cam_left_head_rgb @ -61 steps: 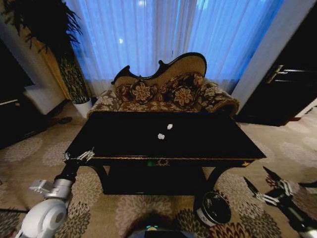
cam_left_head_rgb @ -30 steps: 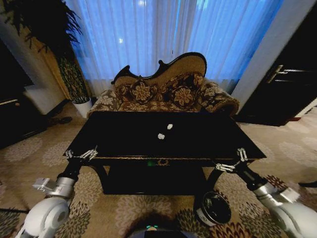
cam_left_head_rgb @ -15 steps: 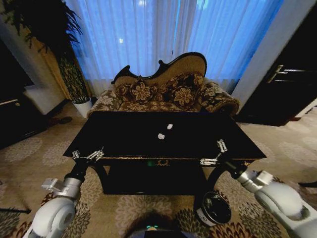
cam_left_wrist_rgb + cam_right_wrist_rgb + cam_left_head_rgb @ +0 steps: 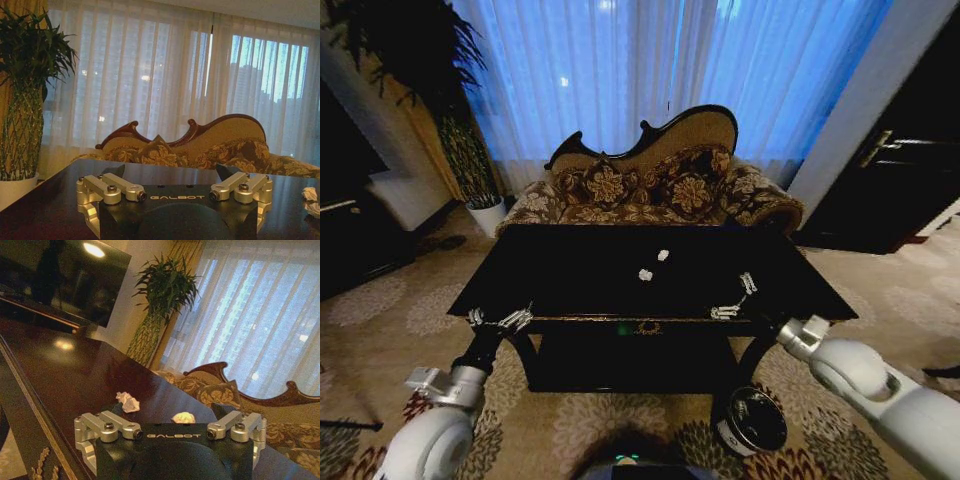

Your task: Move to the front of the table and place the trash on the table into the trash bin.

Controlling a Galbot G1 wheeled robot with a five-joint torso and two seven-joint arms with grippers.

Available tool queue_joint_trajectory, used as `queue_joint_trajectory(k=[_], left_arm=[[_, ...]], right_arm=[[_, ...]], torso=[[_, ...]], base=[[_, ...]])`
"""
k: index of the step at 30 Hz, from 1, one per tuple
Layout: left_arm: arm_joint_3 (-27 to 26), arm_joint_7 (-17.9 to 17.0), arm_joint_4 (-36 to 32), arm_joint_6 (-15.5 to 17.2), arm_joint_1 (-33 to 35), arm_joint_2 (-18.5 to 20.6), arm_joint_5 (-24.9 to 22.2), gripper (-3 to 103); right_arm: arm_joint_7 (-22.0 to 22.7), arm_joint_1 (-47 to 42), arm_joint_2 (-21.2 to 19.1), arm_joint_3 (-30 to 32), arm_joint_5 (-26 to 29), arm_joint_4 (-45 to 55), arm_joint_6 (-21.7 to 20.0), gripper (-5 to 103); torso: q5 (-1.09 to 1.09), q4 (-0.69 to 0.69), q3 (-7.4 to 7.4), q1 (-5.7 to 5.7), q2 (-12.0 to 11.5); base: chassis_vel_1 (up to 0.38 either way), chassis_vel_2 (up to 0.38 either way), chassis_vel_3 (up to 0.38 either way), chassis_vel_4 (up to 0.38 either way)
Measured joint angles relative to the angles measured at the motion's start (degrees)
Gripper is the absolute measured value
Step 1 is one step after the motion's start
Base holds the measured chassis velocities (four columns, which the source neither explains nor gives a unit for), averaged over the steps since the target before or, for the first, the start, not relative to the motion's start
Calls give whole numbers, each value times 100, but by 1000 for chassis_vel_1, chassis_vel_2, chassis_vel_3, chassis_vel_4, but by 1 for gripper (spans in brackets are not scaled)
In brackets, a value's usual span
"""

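I stand at the front of the table (image 4: 580, 275), its long axis running across my view from left to right, the gold-trimmed front edge nearest me and the sofa (image 4: 650, 185) behind its far edge. Two crumpled white paper bits lie near the middle of the black top: the nearer paper bit (image 4: 645, 274) and the farther paper bit (image 4: 663, 255), close together but apart, the farther one a little to the right. Neither has a clear long axis; they are rough lumps, so I cannot tell which way either points.

My right gripper (image 4: 733, 297) is over the table top, just inside the front edge on the right half, its fingers spread wide with nothing between them. The two paper bits lie ahead of it and to its left, well apart from the fingertips. In my right wrist view both lumps sit on the glossy top beyond the open fingers, one paper bit (image 4: 128, 401) to one side and the other paper bit (image 4: 183, 417) closer to the middle.

My left gripper (image 4: 500, 320) sits at the front left corner of the table, at the edge, fingers also spread wide and empty.

The trash bin (image 4: 750, 422) stands on the carpet below the table's front right, beside the curved leg, under my right arm.
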Motion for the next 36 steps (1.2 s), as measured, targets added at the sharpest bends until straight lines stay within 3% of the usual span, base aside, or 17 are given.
queue_joint_trajectory(k=[7,10,13,14,22,36], left_arm=[[0,-1,-38,-1,104,-32,80,100],[15,-1,-37,-2,96,-34,80,100],[26,-2,-31,-3,96,-33,80,100],[30,-1,-31,-3,97,-31,79,100],[-13,4,34,-7,120,-40,62,100],[81,0,152,-3,-23,-43,51,100]], right_arm=[[94,918,-89,-1078,8,-139,-119,100],[162,1914,-93,-1976,100,-351,-179,100],[187,2382,-86,-2462,162,-451,-208,100],[203,2867,-46,-2914,246,-536,-241,100],[295,4271,308,-4311,379,-816,-336,100],[339,4975,788,-5276,243,-1171,-360,100]], torso=[[0,-1,0,0,0],[-3,0,0,0,0],[1,-2,0,0,0],[0,-1,0,0,0],[0,1,0,0,0],[-1,-2,0,0,0]], base=[[0,0,0,0],[0,0,0,0],[0,0,0,0],[0,0,0,0],[0,0,0,0],[0,0,0,0]])
